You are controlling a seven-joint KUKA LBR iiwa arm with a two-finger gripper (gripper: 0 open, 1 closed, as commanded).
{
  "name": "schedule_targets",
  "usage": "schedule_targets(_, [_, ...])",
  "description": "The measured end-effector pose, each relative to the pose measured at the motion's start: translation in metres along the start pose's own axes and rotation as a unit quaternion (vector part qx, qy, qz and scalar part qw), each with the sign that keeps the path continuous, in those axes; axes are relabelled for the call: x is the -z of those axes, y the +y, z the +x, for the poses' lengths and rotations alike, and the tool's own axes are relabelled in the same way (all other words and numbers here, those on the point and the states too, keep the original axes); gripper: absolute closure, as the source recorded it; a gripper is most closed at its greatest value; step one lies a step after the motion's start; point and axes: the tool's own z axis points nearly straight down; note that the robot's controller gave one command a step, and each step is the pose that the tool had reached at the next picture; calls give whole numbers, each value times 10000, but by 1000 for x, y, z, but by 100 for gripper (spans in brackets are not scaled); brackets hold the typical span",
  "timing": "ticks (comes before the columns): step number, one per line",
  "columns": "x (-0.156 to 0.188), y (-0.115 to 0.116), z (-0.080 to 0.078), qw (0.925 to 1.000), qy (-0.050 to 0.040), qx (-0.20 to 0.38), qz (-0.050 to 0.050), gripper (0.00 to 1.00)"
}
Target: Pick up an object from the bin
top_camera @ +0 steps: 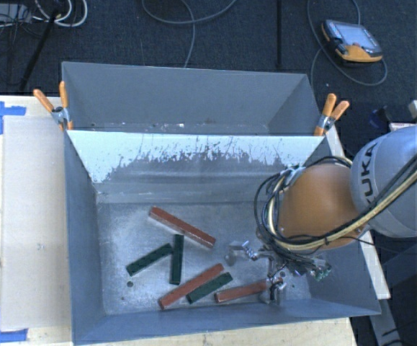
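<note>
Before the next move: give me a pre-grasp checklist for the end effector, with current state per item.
1. End effector on a target: ok, it sits at the right end of the short brown bar.
2. Bar actually gripped: cannot tell.
3. Target free of neighbours: cannot tell. A green bar lies right by its left end, and contact is unclear.
4. Room to the front wall: ok. A strip of bare floor shows between bar and wall, though it looks narrow.
5. Other bars out of the way: ok. The long brown bar lies well apart, up and to the left.
</note>
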Motion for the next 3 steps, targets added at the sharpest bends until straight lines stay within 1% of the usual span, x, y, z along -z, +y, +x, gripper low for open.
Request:
schedule_targets(1, [0,0,1,10000,14,-9,-8,100])
schedule_targets(2, [87,0,-2,10000,0,-22,8,100])
schedule_targets(3, [126,0,-4,10000,9,-35,0,100])
